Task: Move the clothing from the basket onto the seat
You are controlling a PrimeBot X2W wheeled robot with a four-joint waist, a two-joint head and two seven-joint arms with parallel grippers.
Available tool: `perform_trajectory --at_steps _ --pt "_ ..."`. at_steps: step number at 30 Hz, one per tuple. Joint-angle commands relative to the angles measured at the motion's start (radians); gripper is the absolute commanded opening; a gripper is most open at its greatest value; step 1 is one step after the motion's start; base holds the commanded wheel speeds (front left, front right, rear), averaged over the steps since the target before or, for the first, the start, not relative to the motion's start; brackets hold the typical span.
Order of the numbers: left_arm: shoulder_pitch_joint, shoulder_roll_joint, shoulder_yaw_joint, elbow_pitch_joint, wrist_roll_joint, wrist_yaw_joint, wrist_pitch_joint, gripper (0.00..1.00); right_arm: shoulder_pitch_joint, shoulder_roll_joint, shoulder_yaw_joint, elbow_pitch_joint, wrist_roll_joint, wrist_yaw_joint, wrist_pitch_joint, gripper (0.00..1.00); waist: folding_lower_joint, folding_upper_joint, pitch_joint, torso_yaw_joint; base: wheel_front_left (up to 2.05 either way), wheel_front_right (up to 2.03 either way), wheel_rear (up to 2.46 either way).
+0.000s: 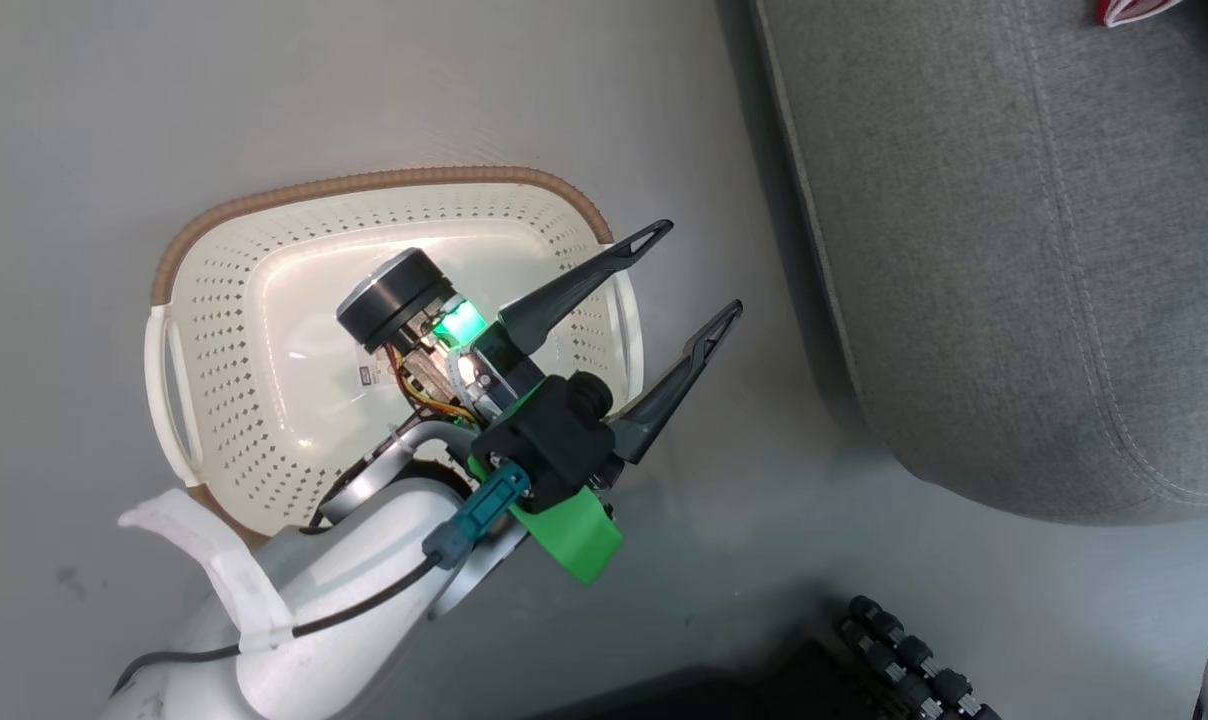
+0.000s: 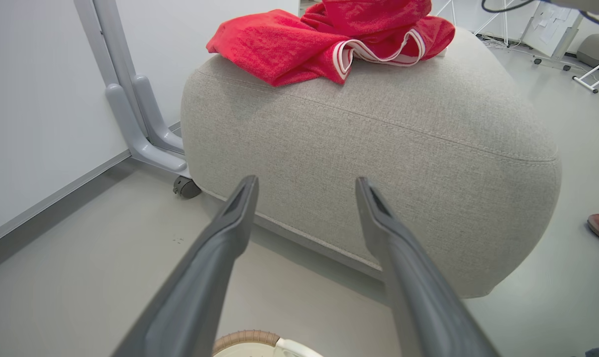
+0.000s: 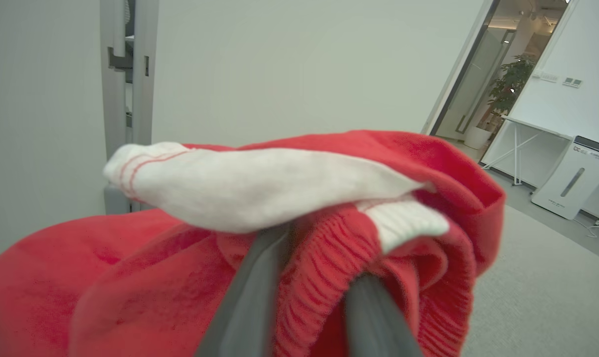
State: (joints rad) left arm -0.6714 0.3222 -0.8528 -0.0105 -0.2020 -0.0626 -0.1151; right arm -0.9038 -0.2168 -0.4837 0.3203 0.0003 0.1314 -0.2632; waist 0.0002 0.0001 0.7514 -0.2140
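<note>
Clothing (image 3: 131, 277) bunched btwn R jaws, grip unclear; L jaws wide apart, empty, above basket (image 1: 364, 185) rim.

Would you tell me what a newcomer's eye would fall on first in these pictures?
Bright red clothing with white striped trim, heaped on top of the grey seat, draws the eye first. Up close in the right wrist view, a fold of it lies between the fingers of the right hand. Next, the left hand hangs open above the edge of the cream basket, whose visible floor holds no clothing.
</note>
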Motion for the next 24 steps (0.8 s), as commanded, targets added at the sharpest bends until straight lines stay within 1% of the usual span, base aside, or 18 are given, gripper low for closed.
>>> perform_trajectory --at_steps 1,3,7,13,17,19,21,24 --pt "-0.019 -0.001 0.005 0.007 -0.011 0.004 -0.012 1.0 0.052 0.02 -0.024 -0.004 -0.032 -0.001 -0.002 1.0 -0.0002 -0.0001 0.017 0.031 0.0 0.0 0.0" --pt "-0.011 0.004 0.015 0.021 -0.014 0.016 -0.024 1.0 0.127 0.073 -0.05 -0.011 -0.031 -0.001 -0.002 1.0 -0.0002 -0.0001 -0.006 0.023 0.0 0.0 0.0" --pt "0.016 0.016 0.028 0.056 0.0 0.049 -0.057 1.0 0.291 0.12 -0.032 -0.029 -0.053 -0.001 -0.002 1.0 -0.0002 -0.0001 -0.079 -0.004 0.0 0.0 0.0" --pt "0.095 0.004 0.069 0.105 -0.069 0.087 -0.113 1.0 0.516 0.155 0.019 -0.087 -0.029 -0.001 -0.002 1.0 -0.0002 -0.0001 -0.219 -0.023 0.0 0.0 0.0" --pt "0.168 -0.01 0.118 0.124 -0.121 0.11 -0.145 1.0 0.631 0.162 0.091 -0.152 -0.015 -0.001 -0.002 1.0 -0.0002 -0.0001 -0.31 -0.009 0.0 0.0 0.0" --pt "0.205 -0.018 0.143 0.132 -0.14 0.124 -0.15 1.0 0.68 0.165 0.15 -0.184 -0.012 -0.001 -0.002 1.0 -0.0002 -0.0001 -0.354 0.006 0.0 0.0 0.0" --pt "0.241 -0.033 0.179 0.125 -0.145 0.137 -0.151 1.0 0.718 0.165 0.214 -0.211 -0.012 -0.001 -0.002 1.0 -0.0002 -0.0001 -0.397 0.027 0.0 0.0 0.0" --pt "0.311 -0.059 0.237 0.111 -0.132 0.149 -0.151 1.0 0.76 0.164 0.298 -0.236 0.006 -0.001 -0.002 1.0 -0.0002 -0.0001 -0.466 0.077 0.0 0.0 0.0"
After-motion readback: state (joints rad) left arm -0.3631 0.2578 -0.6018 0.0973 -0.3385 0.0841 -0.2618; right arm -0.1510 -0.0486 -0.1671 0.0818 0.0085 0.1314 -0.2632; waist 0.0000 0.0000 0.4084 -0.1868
